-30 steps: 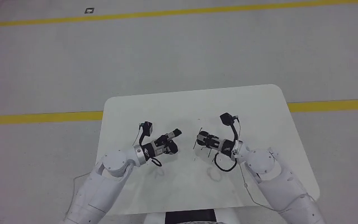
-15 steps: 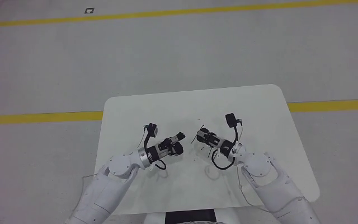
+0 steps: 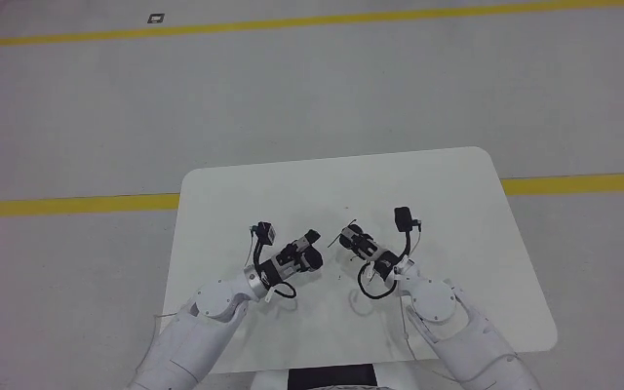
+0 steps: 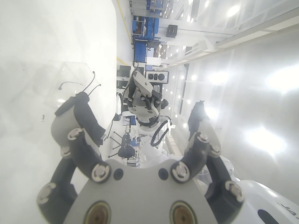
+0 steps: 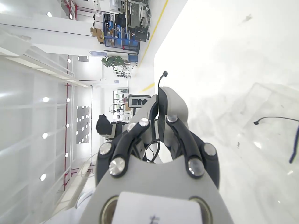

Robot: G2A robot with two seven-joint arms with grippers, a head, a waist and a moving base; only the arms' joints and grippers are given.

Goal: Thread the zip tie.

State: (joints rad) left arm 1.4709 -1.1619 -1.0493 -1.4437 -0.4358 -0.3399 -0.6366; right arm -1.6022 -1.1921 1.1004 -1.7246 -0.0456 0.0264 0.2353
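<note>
Right gripper (image 5: 158,99) has its fingers pressed together on one black zip tie (image 5: 165,73), whose head sticks out past the tips. Left gripper (image 4: 136,102), just left of it, is spread wide. Nearby on the white table (image 3: 448,195) lies one clear tray (image 4: 70,71) holding loose zip ties (image 4: 70,83); three ends show.

Perhaps three zip ties (image 5: 165,73); one table (image 3: 458,185).
</note>
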